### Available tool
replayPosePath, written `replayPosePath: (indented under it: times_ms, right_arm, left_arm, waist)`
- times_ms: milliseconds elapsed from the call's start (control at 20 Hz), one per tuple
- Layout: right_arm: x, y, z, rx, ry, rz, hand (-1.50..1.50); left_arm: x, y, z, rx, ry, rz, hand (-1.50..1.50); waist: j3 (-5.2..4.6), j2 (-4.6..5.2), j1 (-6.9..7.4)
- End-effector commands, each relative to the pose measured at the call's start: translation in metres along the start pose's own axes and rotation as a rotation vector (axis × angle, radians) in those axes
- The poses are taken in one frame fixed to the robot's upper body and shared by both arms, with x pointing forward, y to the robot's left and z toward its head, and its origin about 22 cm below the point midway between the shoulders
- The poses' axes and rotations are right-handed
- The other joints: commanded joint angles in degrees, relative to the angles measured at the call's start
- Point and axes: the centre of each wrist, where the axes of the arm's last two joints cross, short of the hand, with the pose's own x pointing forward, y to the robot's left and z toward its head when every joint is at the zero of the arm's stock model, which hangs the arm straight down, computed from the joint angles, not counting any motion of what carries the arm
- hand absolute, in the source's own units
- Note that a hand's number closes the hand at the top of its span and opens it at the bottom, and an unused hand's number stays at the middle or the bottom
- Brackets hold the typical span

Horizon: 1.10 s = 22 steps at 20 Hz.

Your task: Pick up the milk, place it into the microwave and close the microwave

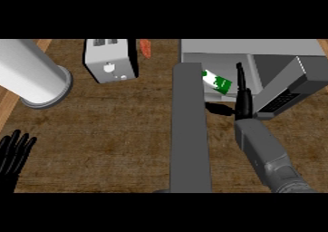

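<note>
The milk (pixel 217 83), a white carton with green print, lies tilted just inside the microwave (pixel 273 56) at the upper right. The microwave's door (pixel 190 131) stands swung open, a long grey slab running down the middle of the view. My right hand (pixel 243 100) is open right of the milk, its straight fingers pointing into the cavity and its thumb spread left below the carton. I cannot tell whether the fingers touch the carton. My left hand (pixel 10 154) rests open at the lower left edge, fingers up.
A white cylinder (pixel 26 72) stands at the upper left. A silver toaster (pixel 110 60) sits at the back, with an orange-red item (pixel 145 47) beside it. The microwave's dark control panel (pixel 288 94) juts out right of my right hand. Brown counter (pixel 106 136) lies between door and left hand.
</note>
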Motion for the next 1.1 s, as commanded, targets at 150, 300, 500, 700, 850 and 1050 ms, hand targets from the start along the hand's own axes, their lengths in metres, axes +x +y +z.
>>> replayPosePath:
  times_ms: [150,300,500,700,850,1050]
  right_arm:
    - [-0.024,0.009,0.056,0.088,0.011,-0.245,-1.5]
    - [-0.017,0.017,0.053,0.141,0.015,-0.326,-1.5]
    - [-0.024,0.015,0.08,0.157,-0.022,-0.365,-1.5]
    - [-0.042,-0.002,0.125,0.163,-0.012,-0.421,-1.5]
    - [-0.038,-0.01,0.145,0.125,-0.014,-0.383,-1.5]
    - [-0.039,-0.042,0.165,0.097,-0.021,-0.487,-1.5]
  left_arm:
    - [-0.006,-0.03,0.006,-0.111,0.013,0.089,-1.5]
    - [-0.004,-0.025,-0.003,-0.155,0.021,0.109,-1.5]
    - [0.0,-0.041,0.002,-0.212,0.007,0.113,-1.5]
    - [-0.005,-0.043,-0.004,-0.307,0.028,0.119,-1.5]
    - [0.001,-0.058,-0.016,-0.365,0.038,0.1,-1.5]
    - [-0.004,-0.081,-0.05,-0.38,0.027,0.059,1.5]
  waist:
    - [-0.08,-0.73,-1.82]
    - [-0.13,-0.86,-2.18]
    - [-0.16,-1.02,-2.21]
    - [-0.19,-1.04,-2.76]
    - [-0.22,-1.29,-3.22]
    - [-0.2,-0.99,-3.48]
